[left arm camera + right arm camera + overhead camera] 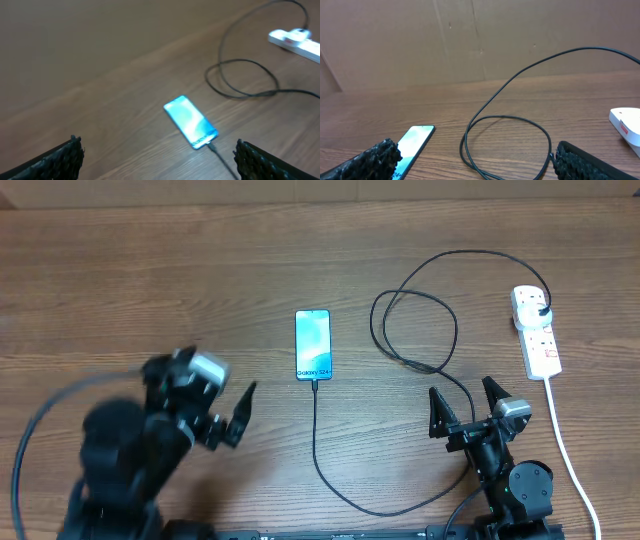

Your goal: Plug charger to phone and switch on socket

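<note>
The phone (313,344) is lying lit and face-up mid-table (120,270). The charger cable (315,425) is being fed from the phone's bottom edge, looping right and up to its plug (541,311), which is seated in the power strip (538,340) at the far right. The connector is judged to be inserted. Switch state: too small to tell.

The left gripper (235,418) is being held with jaws wide apart, empty, left-front of the phone, and its arm is blurred. The right gripper (465,405) is being held with jaws apart, empty, beside the cable loop and short of the strip.

The switch press is judged to be what's left. Risks:
- The loose strip is likely to be shoved or tipped if the switch is being pressed off-centre.
- The cable loop may get snagged by the right arm as it is being reached across, so the connector could be dragged out or the phone pulled askew.
- The wrong switch may be hit.
</note>
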Robot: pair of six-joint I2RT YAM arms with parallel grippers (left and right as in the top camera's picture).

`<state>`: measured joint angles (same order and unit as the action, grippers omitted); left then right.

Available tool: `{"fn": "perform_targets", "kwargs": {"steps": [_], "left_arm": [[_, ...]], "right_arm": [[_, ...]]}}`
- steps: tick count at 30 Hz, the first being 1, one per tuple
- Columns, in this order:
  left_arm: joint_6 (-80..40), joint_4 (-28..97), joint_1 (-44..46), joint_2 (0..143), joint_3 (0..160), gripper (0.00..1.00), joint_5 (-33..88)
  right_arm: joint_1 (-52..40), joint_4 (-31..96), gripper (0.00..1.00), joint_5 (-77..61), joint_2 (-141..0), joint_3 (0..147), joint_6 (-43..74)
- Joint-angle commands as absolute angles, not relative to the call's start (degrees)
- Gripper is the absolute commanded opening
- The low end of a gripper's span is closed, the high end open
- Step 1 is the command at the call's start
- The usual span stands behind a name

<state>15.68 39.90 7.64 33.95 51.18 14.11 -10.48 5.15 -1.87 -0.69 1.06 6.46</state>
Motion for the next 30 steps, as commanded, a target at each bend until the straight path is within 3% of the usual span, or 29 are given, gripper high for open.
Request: {"fn": "perform_targets", "kwargs": {"steps": [1, 9, 19, 30], "left_arm": [[17.12, 40.03, 6.15, 27.62, 46.04, 0.99, 10.79], [-0.49, 32.62, 5.85, 16.34, 31.99, 1.0, -1.19], [-11.55, 8.29, 3.77, 5.61, 8.84, 1.0, -3.62], [-11.84, 4.14, 2.11, 0.19, 0.21, 0.99, -4.73]], "right_arm": [[-10.0, 4.78, 1.0, -1.1, -0.16, 0.45, 7.09], [-10.0, 4.78, 1.0, -1.1, -0.16, 0.45, 7.09], [-10.0, 4.78, 1.0, -1.1, -0.16, 0.45, 7.09], [-10.0, 4.78, 1.0, -1.1, -0.16, 0.45, 7.09]]}}
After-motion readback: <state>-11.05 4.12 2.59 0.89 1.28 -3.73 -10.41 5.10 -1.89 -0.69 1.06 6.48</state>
